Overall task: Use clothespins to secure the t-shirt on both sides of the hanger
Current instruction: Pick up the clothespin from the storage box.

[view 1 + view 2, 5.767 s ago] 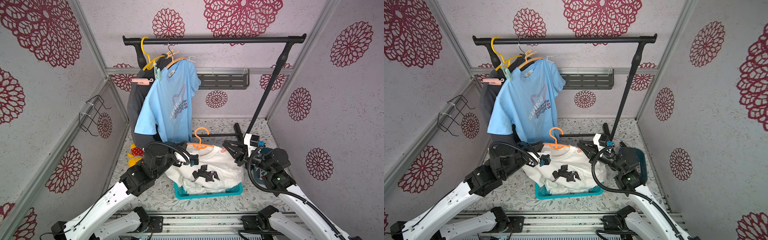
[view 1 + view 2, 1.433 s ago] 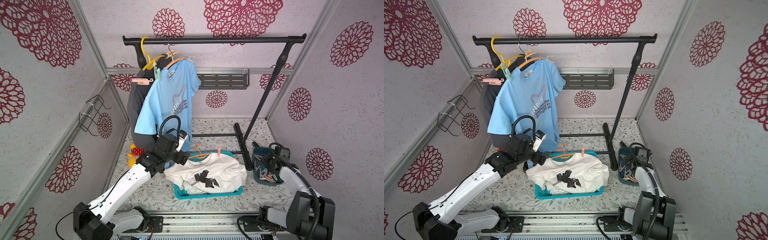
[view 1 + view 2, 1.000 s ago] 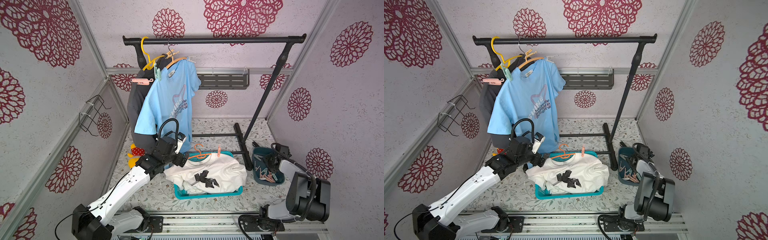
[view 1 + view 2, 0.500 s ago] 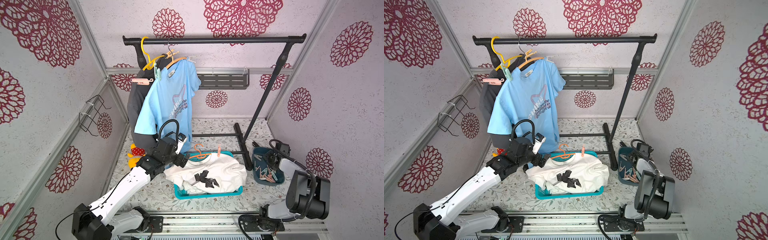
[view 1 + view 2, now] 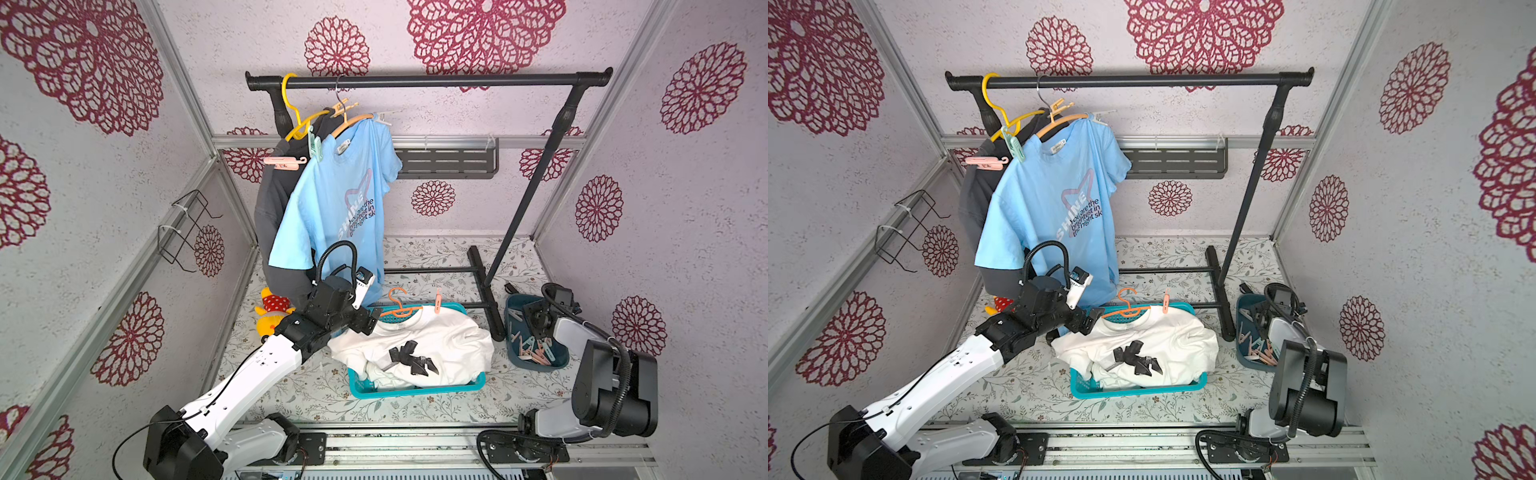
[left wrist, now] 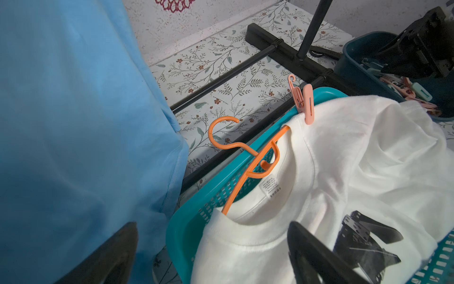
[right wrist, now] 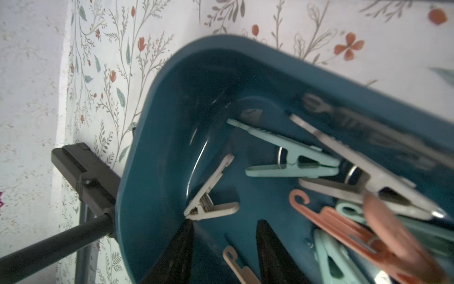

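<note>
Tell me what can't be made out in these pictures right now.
Orange hanger: both ends, left wrist view, under the white t-shirt.
Clothespins in the blue bin: right wrist view, nearest ones blurred, cut off by the edge.
Yellow toy: both top views, mostly behind the left arm.
Dark garment: both top views, mostly behind the blue t-shirt.

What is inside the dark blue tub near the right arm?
The tub holds loose clothespins: mint, whitish and peach ones, piled at one end. The right claw hangs inside, jaws apart, gripping none. What lies under the pile is covered.
</note>
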Motion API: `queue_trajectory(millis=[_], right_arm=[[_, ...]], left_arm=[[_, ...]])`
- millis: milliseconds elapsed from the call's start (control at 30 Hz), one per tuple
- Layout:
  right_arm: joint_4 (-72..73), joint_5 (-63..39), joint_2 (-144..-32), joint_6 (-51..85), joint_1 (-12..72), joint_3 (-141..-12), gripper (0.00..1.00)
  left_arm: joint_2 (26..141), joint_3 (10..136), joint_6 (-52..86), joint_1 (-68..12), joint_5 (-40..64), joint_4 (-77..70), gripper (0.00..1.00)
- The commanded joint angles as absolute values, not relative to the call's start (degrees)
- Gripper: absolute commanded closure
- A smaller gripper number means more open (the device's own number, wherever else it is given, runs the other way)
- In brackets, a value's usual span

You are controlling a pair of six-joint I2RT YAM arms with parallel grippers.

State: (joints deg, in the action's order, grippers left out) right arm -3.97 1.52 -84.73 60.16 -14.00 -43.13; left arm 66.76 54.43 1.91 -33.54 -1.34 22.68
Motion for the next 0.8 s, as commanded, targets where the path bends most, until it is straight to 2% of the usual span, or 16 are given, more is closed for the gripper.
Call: queue_trajectory(millis=[0,167,767], right_arm=[[-4.6,3.08,-86.44,67.09,-13.78,-45.1,0.58],[-7.91,4.42,-88.18,71.43,-13.16,-47.05,0.7],[-8.69,5.0,-93.93,79.2,-10.59,-50.1,0.7]], left_arm=[[65.58,54.05,3.43,-32.87,-2.26,19.79,0.03],[66.02,54.85,2.95,-32.88,-3.85,21.21,0.05],[66.75,54.23,1.93,-32.85,-6.0,20.67,0.05]])
